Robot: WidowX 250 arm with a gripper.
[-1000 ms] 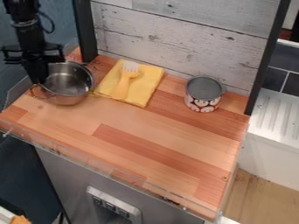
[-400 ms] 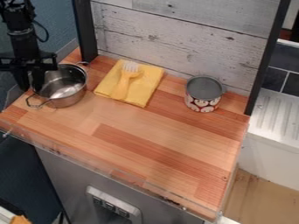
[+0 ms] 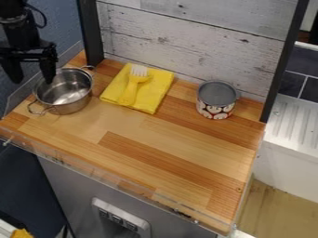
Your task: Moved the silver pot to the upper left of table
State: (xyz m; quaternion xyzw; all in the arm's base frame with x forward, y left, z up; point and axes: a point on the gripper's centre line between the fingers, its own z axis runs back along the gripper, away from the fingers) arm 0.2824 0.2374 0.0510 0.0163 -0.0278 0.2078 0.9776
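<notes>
While the tool (image 3: 29,82) hangs at the upper left side of the silver pot (image 3: 63,95), its two fingers are apart, one close over the pot's rim and one outside it; whether they touch the rim, I cannot tell. The pot stands upright at the upper left of the desk (image 3: 155,153), so the placing seems finished. To leave well, the tool should keep its fingers wide, rise straight up, and only then go away from the pot, without pulling the rim. Right of the pot lies a yellow cloth (image 3: 158,92) with a fork (image 3: 131,90) on it.
</notes>
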